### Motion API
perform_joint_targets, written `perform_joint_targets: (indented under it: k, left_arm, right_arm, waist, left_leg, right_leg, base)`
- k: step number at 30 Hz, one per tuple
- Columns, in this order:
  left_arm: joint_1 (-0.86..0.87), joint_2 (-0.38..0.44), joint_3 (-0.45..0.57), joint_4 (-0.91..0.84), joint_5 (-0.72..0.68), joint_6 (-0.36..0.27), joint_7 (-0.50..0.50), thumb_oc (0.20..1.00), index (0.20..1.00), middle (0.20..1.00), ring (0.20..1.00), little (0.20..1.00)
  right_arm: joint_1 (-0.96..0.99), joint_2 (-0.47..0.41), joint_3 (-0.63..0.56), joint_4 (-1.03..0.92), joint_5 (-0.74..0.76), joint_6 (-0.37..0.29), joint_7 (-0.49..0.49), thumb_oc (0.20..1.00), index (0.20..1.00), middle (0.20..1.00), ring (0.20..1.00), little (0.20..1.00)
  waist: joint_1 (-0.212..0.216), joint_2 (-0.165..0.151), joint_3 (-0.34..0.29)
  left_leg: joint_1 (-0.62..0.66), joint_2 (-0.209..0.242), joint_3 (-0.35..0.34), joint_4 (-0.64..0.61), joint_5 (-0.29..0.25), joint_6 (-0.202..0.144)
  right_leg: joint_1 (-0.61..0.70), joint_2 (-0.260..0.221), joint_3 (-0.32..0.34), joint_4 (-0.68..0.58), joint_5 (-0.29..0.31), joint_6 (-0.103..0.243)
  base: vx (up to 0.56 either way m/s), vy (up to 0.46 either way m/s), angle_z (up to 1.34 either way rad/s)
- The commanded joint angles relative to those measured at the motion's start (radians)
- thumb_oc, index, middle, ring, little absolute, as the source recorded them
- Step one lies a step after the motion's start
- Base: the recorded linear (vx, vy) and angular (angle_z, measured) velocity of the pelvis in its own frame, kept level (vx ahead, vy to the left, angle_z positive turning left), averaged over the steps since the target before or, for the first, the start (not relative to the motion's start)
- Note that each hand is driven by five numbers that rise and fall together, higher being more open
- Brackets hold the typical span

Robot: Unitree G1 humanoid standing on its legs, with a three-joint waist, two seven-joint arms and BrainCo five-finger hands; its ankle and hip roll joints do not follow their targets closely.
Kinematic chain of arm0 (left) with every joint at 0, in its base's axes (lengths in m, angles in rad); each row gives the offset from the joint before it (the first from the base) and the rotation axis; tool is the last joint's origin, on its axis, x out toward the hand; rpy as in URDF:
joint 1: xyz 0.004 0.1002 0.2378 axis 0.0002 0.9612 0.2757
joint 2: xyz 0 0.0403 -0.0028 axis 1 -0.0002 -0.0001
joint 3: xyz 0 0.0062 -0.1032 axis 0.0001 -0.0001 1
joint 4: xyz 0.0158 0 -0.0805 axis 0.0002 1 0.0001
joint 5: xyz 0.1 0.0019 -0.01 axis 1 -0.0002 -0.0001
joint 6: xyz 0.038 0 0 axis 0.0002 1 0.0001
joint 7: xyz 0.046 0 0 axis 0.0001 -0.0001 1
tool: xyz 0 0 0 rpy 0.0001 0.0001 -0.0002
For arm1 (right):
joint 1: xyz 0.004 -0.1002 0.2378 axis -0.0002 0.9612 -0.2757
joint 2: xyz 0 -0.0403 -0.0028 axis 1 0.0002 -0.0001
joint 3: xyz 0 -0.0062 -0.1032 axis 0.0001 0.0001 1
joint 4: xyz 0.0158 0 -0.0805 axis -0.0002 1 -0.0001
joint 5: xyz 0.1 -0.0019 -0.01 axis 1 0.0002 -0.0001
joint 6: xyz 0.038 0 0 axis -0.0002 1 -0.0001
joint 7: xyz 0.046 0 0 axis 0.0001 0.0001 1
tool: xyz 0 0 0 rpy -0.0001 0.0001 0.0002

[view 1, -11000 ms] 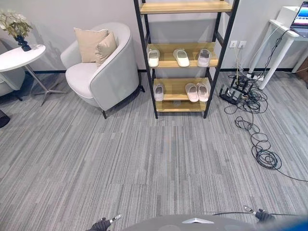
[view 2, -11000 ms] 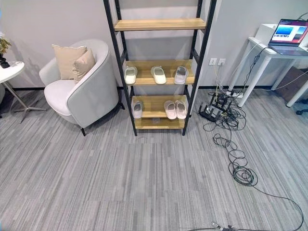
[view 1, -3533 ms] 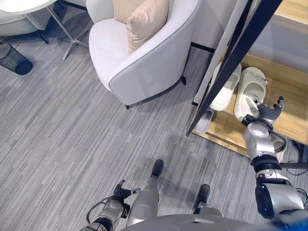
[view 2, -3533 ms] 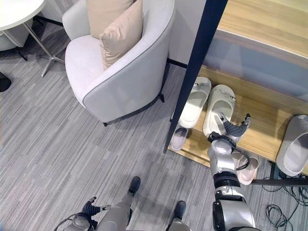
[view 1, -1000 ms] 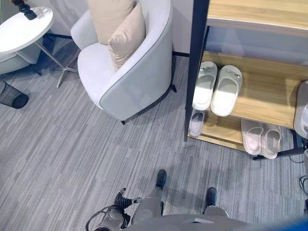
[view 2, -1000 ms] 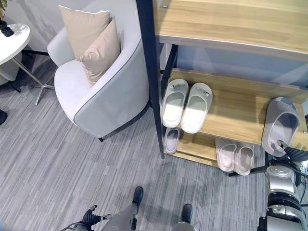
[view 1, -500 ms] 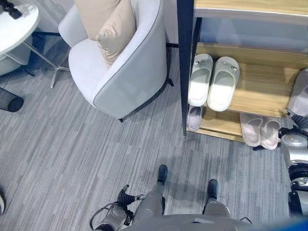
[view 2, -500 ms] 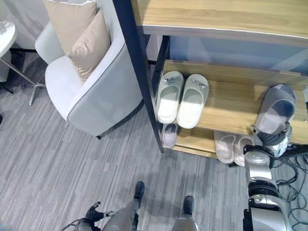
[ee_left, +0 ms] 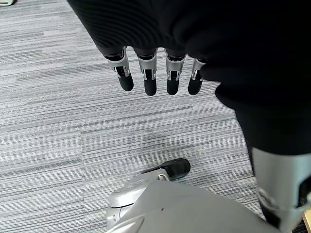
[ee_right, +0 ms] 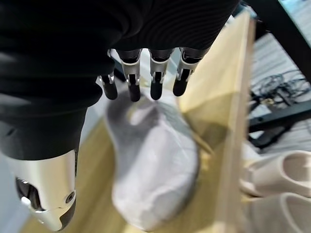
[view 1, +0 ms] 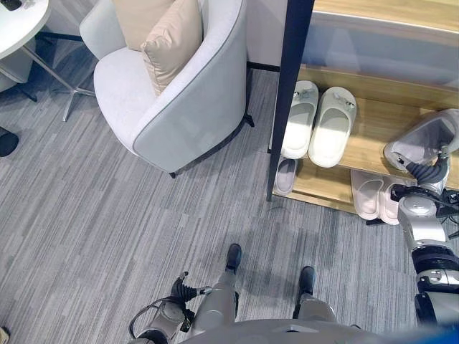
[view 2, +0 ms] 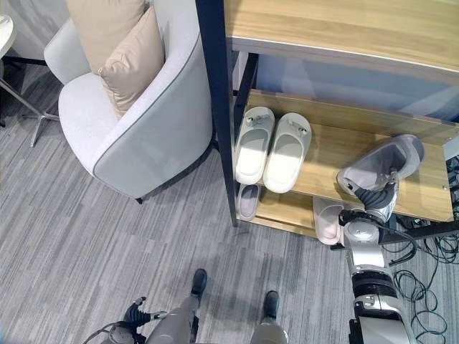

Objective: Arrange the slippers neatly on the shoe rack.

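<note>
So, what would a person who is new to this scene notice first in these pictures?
Probably the grey slipper lying askew on the shoe rack's middle shelf, with the right hand at its near end. Next, the tidy white pair at that shelf's left end, and the armchair with beige cushions left of the rack.

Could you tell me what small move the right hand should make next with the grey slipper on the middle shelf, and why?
Probably turn the grey slipper square to the shelf. It lies askew on the middle shelf, apart from the white pair that sits straight and side by side. The right hand is at its heel, with fingers extended above it, well placed to nudge it.
</note>
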Motion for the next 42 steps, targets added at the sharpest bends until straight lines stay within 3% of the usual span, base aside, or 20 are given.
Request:
perform_joint_targets:
  k: [1, 3, 7, 13, 23, 32, 33, 34, 42]
  left_arm:
    - [-0.03, -0.029, -0.012, 0.087, 0.044, 0.005, 0.004, 1.0, 1.0, 1.0, 1.0, 1.0]
    - [-0.028, -0.03, -0.019, 0.084, 0.061, 0.0, 0.01, 1.0, 1.0, 1.0, 1.0, 1.0]
    - [-0.036, -0.023, -0.037, 0.084, 0.052, -0.008, 0.018, 1.0, 1.0, 1.0, 1.0, 1.0]
    - [-0.046, -0.013, -0.047, 0.094, 0.011, -0.015, 0.032, 1.0, 1.0, 1.0, 1.0, 1.0]
    - [-0.053, -0.006, -0.053, 0.077, -0.029, -0.041, 0.041, 1.0, 1.0, 1.0, 1.0, 1.0]
    - [-0.071, 0.011, -0.039, 0.105, -0.045, -0.046, 0.047, 1.0, 1.0, 1.0, 1.0, 1.0]
    - [-0.074, 0.016, -0.033, 0.109, -0.046, -0.045, 0.045, 1.0, 1.0, 1.0, 1.0, 1.0]
    - [-0.076, 0.018, -0.034, 0.109, -0.044, -0.046, 0.045, 1.0, 1.0, 1.0, 1.0, 1.0]
    - [-0.077, 0.023, -0.028, 0.072, -0.034, -0.048, 0.038, 1.0, 1.0, 1.0, 1.0, 1.0]
  right_arm:
    - [0.025, -0.097, -0.081, -0.086, -0.156, -0.013, -0.099, 1.0, 1.0, 1.0, 1.0, 1.0]
    - [0.022, -0.135, -0.108, -0.08, -0.227, 0.028, -0.151, 1.0, 1.0, 1.0, 1.0, 1.0]
    - [-0.095, -0.242, -0.067, 0.076, -0.215, 0.081, -0.159, 1.0, 1.0, 1.0, 1.0, 1.0]
    - [-0.243, -0.299, -0.012, 0.222, -0.081, 0.061, -0.148, 1.0, 1.0, 1.0, 1.0, 1.0]
    - [-0.348, -0.444, 0.048, 0.368, -0.091, 0.106, -0.129, 1.0, 1.0, 1.0, 1.0, 1.0]
    - [-0.414, -0.447, 0.083, 0.397, -0.013, 0.064, -0.092, 1.0, 1.0, 1.0, 1.0, 1.0]
    - [-0.417, -0.448, 0.093, 0.404, -0.014, 0.065, -0.075, 0.432, 0.432, 0.432, 0.432, 0.432]
    - [-0.417, -0.448, 0.096, 0.405, -0.015, 0.065, -0.069, 0.2, 0.2, 0.2, 0.2, 0.2]
    - [-0.28, -0.395, 0.034, 0.279, -0.105, 0.09, -0.088, 0.2, 0.2, 0.2, 0.2, 0.2]
  waist:
    - [0.023, -0.002, -0.022]
    - [0.029, -0.002, -0.02]
    - [0.045, -0.002, -0.005]
    - [0.05, 0.001, 0.021]
    - [0.053, 0.024, 0.053]
    - [0.054, 0.016, 0.065]
    - [0.054, 0.01, 0.067]
    - [0.053, 0.007, 0.067]
    - [0.047, -0.007, 0.071]
  left_leg:
    - [0.07, -0.032, 0.001, 0.006, -0.161, 0.01]
    - [0.066, -0.032, -0.004, 0.006, -0.161, 0.009]
    - [0.046, -0.034, -0.003, 0.006, -0.154, 0.006]
    - [0.007, -0.036, 0.01, 0.006, -0.14, 0.0]
    - [-0.065, -0.045, 0.029, 0.006, -0.122, -0.013]
    - [-0.112, -0.051, 0.022, 0.006, -0.107, -0.02]
    - [-0.116, -0.052, 0.02, 0.006, -0.107, -0.02]
    - [-0.118, -0.052, 0.021, 0.006, -0.107, -0.02]
    - [-0.11, -0.054, 0.004, 0.006, -0.11, -0.011]
  right_leg:
    - [0.033, 0.016, -0.02, 0.012, -0.048, -0.001]
    - [0.027, 0.017, -0.021, 0.013, -0.049, -0.001]
    - [0.009, 0.016, -0.019, 0.012, -0.045, 0.001]
    - [-0.034, 0.015, -0.003, 0.012, -0.036, 0.001]
    - [-0.111, 0.006, 0.011, 0.011, -0.014, 0.011]
    - [-0.15, 0.002, 0.005, 0.011, -0.006, 0.016]
    - [-0.152, 0.004, 0.004, 0.011, -0.005, 0.016]
    - [-0.154, 0.003, 0.003, 0.011, -0.004, 0.017]
    - [-0.129, 0.002, -0.012, 0.013, -0.007, 0.015]
  base:
    - [0.0, 0.0, 0.0]
    - [0.0, 0.0, 0.0]
    - [0.0, 0.0, 0.0]
    - [0.0, -0.01, -0.02]
    - [0.01, -0.005, -0.07]
    - [0.0, -0.002, 0.01]
    - [0.0, -0.003, 0.04]
    - [0.0, 0.002, 0.04]
    - [0.01, -0.002, 0.04]
